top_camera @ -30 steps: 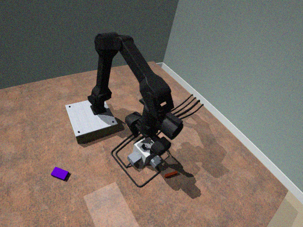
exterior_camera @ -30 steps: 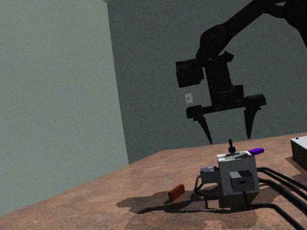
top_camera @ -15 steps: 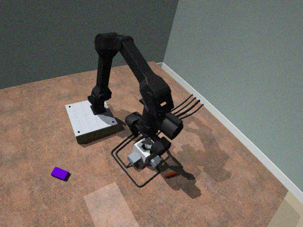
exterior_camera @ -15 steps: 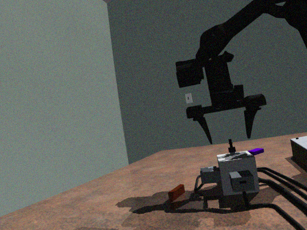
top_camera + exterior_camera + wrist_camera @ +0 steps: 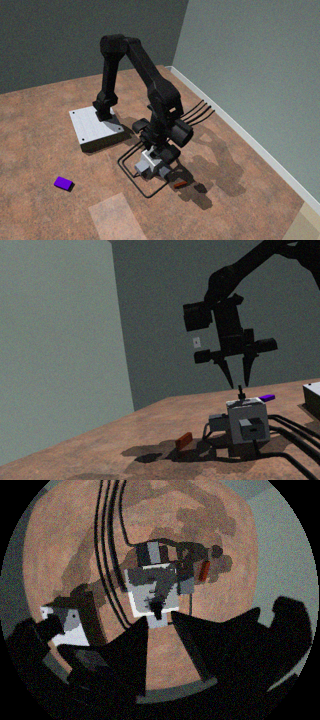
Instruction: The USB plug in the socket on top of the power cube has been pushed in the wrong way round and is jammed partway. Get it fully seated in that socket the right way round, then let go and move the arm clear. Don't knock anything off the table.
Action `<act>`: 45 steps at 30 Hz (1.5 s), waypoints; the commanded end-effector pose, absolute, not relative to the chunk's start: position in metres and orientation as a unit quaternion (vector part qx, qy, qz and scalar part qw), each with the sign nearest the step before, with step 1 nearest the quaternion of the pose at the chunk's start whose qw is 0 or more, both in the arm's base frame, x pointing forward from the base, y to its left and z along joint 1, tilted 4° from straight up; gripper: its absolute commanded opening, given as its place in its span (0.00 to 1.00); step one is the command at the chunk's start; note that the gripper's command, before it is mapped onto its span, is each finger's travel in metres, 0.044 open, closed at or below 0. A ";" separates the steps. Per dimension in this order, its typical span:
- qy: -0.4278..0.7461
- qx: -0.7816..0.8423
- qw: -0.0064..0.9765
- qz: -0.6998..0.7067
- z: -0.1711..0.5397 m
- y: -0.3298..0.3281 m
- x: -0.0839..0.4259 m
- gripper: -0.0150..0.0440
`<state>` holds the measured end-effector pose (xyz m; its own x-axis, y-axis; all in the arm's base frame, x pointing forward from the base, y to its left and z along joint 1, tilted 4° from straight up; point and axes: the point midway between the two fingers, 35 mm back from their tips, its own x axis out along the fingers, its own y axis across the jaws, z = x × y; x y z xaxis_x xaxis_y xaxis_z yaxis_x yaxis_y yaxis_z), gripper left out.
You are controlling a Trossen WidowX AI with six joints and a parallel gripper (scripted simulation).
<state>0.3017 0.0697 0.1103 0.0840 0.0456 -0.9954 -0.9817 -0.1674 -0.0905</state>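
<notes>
The power cube [image 5: 148,157] [image 5: 235,424] [image 5: 141,592] stands upright with its white top up. The dark USB plug [image 5: 241,396] [image 5: 157,608] stands upright out of the cube's top, with its body above the surface and a thin stem rising from it. Which way round it sits cannot be told. My gripper [image 5: 239,386] [image 5: 159,616] points down over the plug, its fingers partly closed but still apart. The fingertips are about level with the stem's top in the exterior view, and nothing is gripped. In the top view the arm largely hides the plug.
Grey adapters [image 5: 142,166] [image 5: 218,422] stick out of the cube's sides, with black cables [image 5: 134,178] [image 5: 292,440] around it. An orange block [image 5: 180,184] [image 5: 184,440] [image 5: 204,571] lies near the cube. A purple block [image 5: 63,183] [image 5: 267,397] lies farther off. The arm's white base [image 5: 90,126] stands behind.
</notes>
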 end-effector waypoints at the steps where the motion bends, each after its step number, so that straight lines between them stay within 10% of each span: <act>1: 0.424 -0.552 0.487 0.528 0.110 0.070 0.302 0.33; 45: 0.424 -0.552 0.487 0.528 0.126 0.069 0.300 0.25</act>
